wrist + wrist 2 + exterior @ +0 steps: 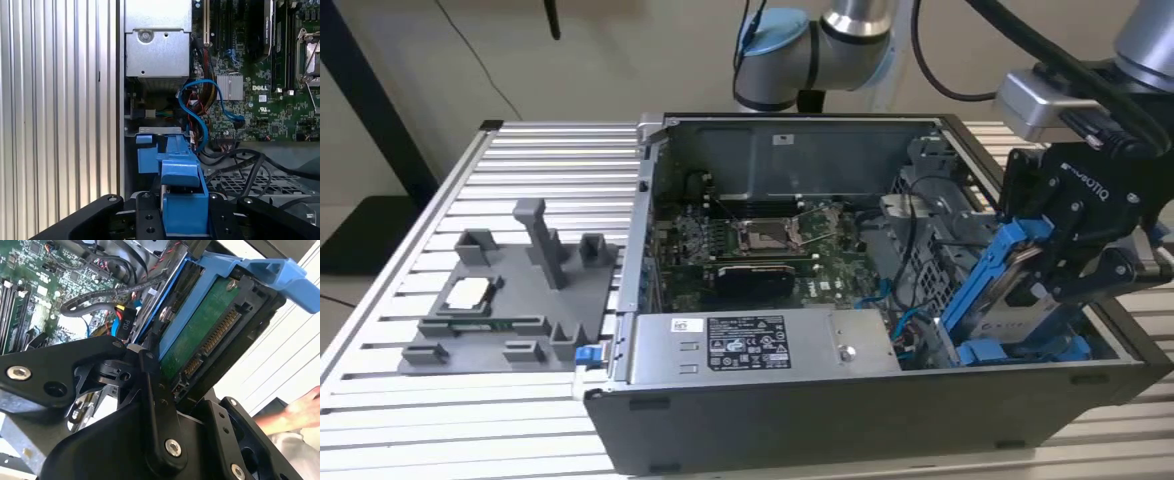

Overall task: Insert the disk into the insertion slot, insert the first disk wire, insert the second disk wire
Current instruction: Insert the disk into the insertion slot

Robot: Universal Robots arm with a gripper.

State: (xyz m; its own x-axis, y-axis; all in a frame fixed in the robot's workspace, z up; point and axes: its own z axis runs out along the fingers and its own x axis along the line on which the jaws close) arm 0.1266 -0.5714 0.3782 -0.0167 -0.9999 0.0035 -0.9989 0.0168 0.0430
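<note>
At the right edge of the exterior view, you find the black gripper [1047, 288] clamped on the silver-grey hard drive in its bright blue plastic carrier frame [994, 282]. The drive is tilted, with its lower end inside the open dark grey computer case [854, 420], near the green motherboard [774, 240].

A ribbed aluminium table [547, 160] stands before a plain beige wall [640, 60].

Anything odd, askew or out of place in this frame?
A person's hand shows past the disk in the second wrist view, which is unusual beside a working arm. The disk leans steeply in the gripper at the case's end on the exterior view's right; that looks like mid-insertion, not a fault. No damage is visible.
</note>
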